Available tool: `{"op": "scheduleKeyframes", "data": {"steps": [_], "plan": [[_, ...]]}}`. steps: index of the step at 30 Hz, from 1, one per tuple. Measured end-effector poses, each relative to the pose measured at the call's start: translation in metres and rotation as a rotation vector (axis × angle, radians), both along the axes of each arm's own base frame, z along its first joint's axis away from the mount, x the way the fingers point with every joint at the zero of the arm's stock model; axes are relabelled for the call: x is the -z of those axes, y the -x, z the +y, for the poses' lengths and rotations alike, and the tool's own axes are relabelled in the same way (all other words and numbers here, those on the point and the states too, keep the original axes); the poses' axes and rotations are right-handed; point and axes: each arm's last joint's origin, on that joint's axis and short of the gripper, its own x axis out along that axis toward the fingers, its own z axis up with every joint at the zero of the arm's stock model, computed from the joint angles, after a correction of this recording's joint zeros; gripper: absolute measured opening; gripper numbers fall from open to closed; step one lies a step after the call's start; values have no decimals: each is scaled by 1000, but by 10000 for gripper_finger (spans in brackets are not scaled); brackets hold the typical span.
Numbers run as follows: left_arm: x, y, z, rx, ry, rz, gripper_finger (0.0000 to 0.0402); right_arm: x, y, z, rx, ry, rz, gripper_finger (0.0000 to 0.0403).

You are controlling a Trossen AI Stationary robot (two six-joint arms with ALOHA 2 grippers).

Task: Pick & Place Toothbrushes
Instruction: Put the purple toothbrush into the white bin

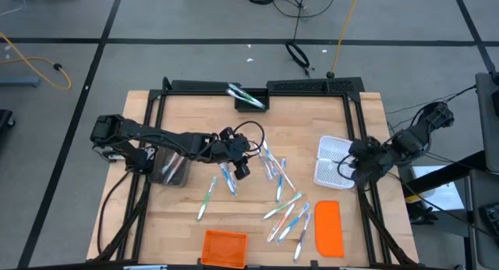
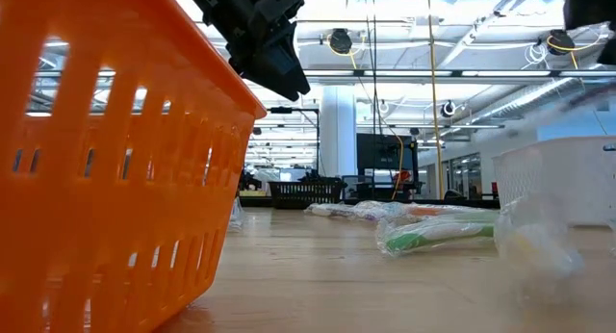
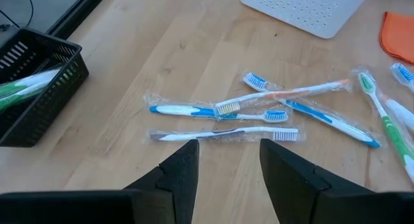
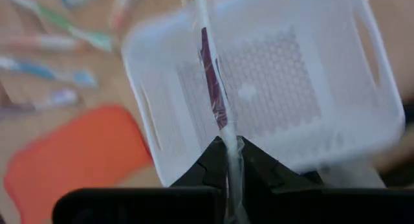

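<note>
Several wrapped toothbrushes [image 1: 273,170] lie flat and scattered on the wooden table's middle; more [image 1: 287,217] lie toward the near edge. My left gripper [image 3: 226,164] hovers open just short of a small cluster of them [image 3: 223,122], touching none. In the high view that left gripper [image 1: 238,165] stands mid-table. My right gripper [image 4: 226,156] is shut on one wrapped toothbrush [image 4: 210,75] with a dark red handle, above the white mesh basket [image 4: 362,114]. In the high view the right gripper [image 1: 351,167] is at the basket's right rim [image 1: 321,170]. My right gripper pinches one end of the wrapped toothbrush [image 4: 228,146] between its two fingertips, clear wrapper included. The fingers point steeply down over the basket. The toothbrush runs on past the fingertips in line with them, lifted clear above the basket's floor.
A black bin [image 1: 251,98] with a few toothbrushes stands at the table's far edge. An orange basket [image 1: 224,246] sits at the near edge, and a flat orange lid [image 1: 328,227] lies near the right front. Bare wood shows left of the toothbrushes.
</note>
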Motion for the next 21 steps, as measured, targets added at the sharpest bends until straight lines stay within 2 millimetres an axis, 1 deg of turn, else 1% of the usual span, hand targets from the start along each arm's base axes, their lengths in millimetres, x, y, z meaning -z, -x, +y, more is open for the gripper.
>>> {"op": "scheduleKeyframes", "data": {"steps": [2, 5, 10, 13, 17, 21], "plan": [[1, 1, 0, 1, -1, 8, 166, -1, 5, -1, 9, -23, 54, 9], [1, 0, 0, 4, -4, 7, 166, -3, 9, -2, 24, -69, 74, 9], [1, 0, 0, 5, -5, 6, 166, -5, 12, -2, 53, -108, 74, 9], [1, 0, 0, 5, -5, 7, 166, -4, 9, 0, 60, -109, 74, 9], [1, 0, 0, 5, -5, 7, 166, 5, 6, 2, 71, -84, 107, 12], [1, 0, 0, 14, -15, 11, 166, 18, 5, 3, 99, -53, 148, 43]]}}
